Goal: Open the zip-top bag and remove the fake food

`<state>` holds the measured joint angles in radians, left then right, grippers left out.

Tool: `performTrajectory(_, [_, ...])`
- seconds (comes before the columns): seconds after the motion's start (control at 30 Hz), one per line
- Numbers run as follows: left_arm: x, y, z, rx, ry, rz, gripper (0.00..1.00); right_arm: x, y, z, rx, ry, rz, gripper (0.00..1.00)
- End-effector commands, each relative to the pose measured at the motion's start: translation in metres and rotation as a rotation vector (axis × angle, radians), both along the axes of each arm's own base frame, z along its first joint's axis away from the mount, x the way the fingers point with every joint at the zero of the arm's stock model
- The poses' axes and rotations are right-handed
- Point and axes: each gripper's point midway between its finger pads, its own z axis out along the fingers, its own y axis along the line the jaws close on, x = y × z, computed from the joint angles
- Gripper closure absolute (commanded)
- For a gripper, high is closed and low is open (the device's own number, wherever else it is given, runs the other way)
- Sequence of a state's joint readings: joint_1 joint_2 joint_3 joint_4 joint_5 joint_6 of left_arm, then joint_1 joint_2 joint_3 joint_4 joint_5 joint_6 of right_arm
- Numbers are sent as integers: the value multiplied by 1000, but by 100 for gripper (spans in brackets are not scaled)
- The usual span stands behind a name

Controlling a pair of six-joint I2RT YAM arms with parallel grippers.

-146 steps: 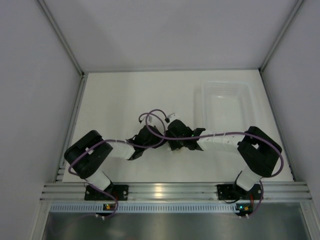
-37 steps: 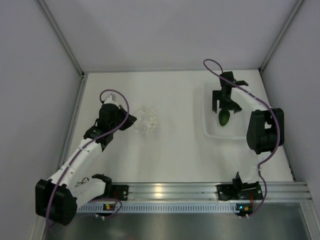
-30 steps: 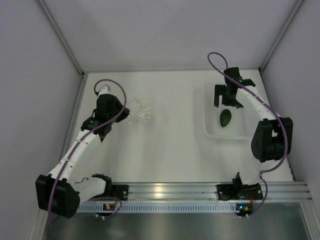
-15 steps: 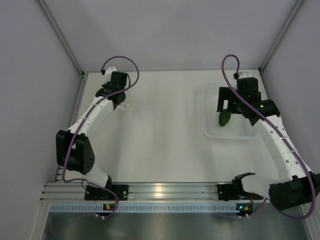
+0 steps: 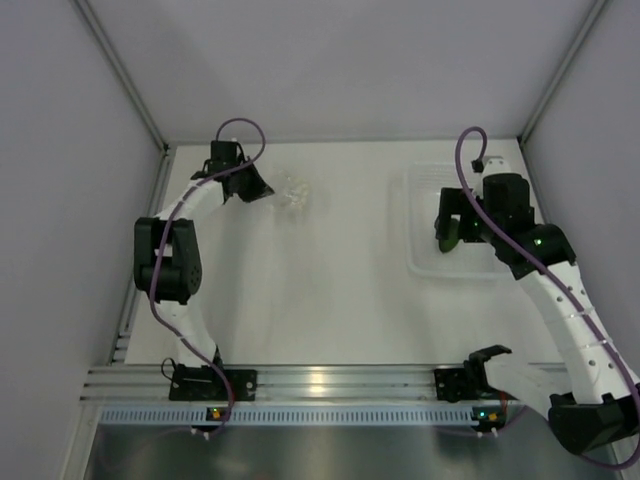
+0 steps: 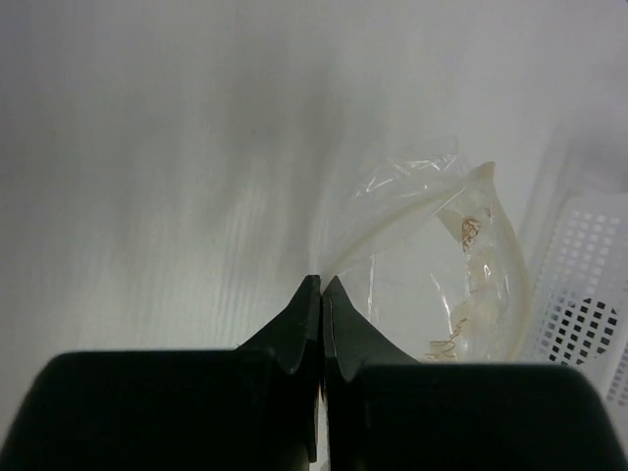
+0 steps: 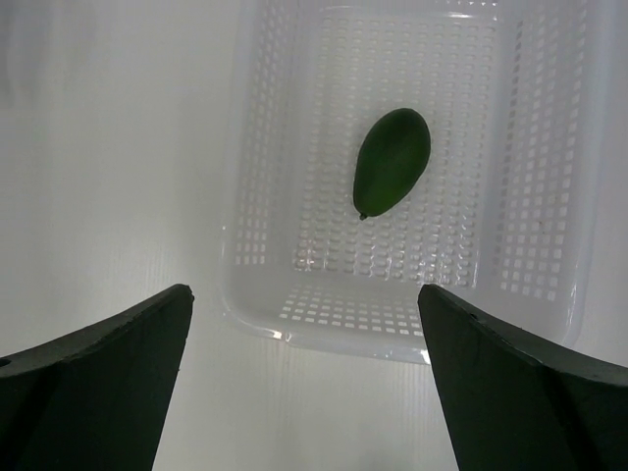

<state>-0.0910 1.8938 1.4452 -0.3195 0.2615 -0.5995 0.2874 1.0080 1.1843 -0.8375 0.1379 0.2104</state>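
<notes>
One bag (image 6: 422, 265) of thin, crinkly clear film with pale printed spots hangs over the far left of the white tabletop (image 5: 330, 300). My left end effector (image 6: 321, 285) has its two black fingers pressed together on the bag's near edge. The bag hangs in the air above the tabletop.

One fake food piece (image 7: 392, 161), smooth, dark green and oval, lies inside one tray (image 7: 257, 245) at the far right, well apart from the bag. In the right wrist view its long axis runs diagonally, with the rounded end at the upper right and the pointed end at the lower left, toward the tray's near wall. The tray is rigid translucent plastic, rectangular with rounded corners, and pierced by a grid of small square holes.

My right end effector (image 7: 304, 289) hovers over the tray's near rim, fingers spread wide apart, holding nothing.
</notes>
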Motion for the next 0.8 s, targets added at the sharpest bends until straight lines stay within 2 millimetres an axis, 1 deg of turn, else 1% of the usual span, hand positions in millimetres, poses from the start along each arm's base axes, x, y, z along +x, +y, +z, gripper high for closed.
performTrajectory(0.0, [9, -41, -11, -237, -5, -144, 100, -7, 10, 11, 35, -39, 53, 1])
performTrajectory(0.03, [10, -43, -17, -250, 5, -155, 100, -7, 11, 13, 41, -45, 56, 1])
performTrajectory(0.07, [11, -44, -22, -260, 10, -165, 98, -8, 12, 15, 45, -53, 62, 1])
performTrajectory(0.1, [11, -44, -36, -260, 35, -164, 83, -9, 13, 15, 47, -56, 66, 1])
performTrajectory(0.13, [10, -45, -40, -265, 45, -172, 78, -9, 13, 15, 49, -60, 67, 1])
performTrajectory(0.17, [10, -45, -44, -267, 47, -178, 76, -10, 13, 17, 55, -67, 66, 1])
performTrajectory(0.2, [9, -45, -50, -268, 60, -178, 65, -10, 13, 19, 55, -73, 66, 1])
performTrajectory(0.27, [7, -44, -56, -263, 69, -177, 56, -11, 14, 20, 57, -74, 71, 1])
performTrajectory(0.3, [7, -42, -54, -258, 63, -173, 46, -10, 15, 22, 60, -79, 75, 1])
performTrajectory(0.37, [7, -32, -59, -223, 65, -130, 36, -10, 15, 24, 66, -82, 76, 1])
performTrajectory(0.4, [7, -26, -49, -205, 43, -114, 34, -9, 15, 24, 68, -84, 75, 1])
performTrajectory(0.43, [5, -21, -47, -187, 41, -94, 33, -9, 16, 24, 68, -85, 79, 1])
performTrajectory(0.47, [5, -5, -49, -123, 43, -28, 31, -10, 16, 24, 69, -82, 76, 0])
performTrajectory(0.5, [2, 4, -34, -89, 25, -2, 29, -9, 15, 24, 66, -84, 77, 1])
performTrajectory(0.53, [0, 12, -29, -55, 16, 26, 28, -10, 16, 24, 66, -87, 78, 1])
performTrajectory(0.57, [1, 26, -24, 2, -1, 84, 27, -10, 15, 27, 68, -101, 76, 1])
performTrajectory(0.6, [-5, 33, -6, 30, -39, 105, 23, -10, 14, 29, 71, -114, 74, 1])
performTrajectory(0.63, [-9, 39, 1, 53, -51, 127, 22, -10, 14, 30, 73, -125, 69, 0])
performTrajectory(0.67, [-11, 51, 7, 101, -64, 177, 20, -12, 12, 33, 76, -139, 66, 1])
performTrajectory(0.7, [-18, 56, 26, 117, -98, 197, 15, -12, 12, 35, 79, -149, 68, 1])
performTrajectory(0.73, [-23, 60, 34, 131, -113, 214, 6, -13, 12, 38, 79, -162, 67, 1])
performTrajectory(0.77, [-29, 63, 42, 142, -125, 224, 2, -15, 7, 40, 75, -176, 45, 1])
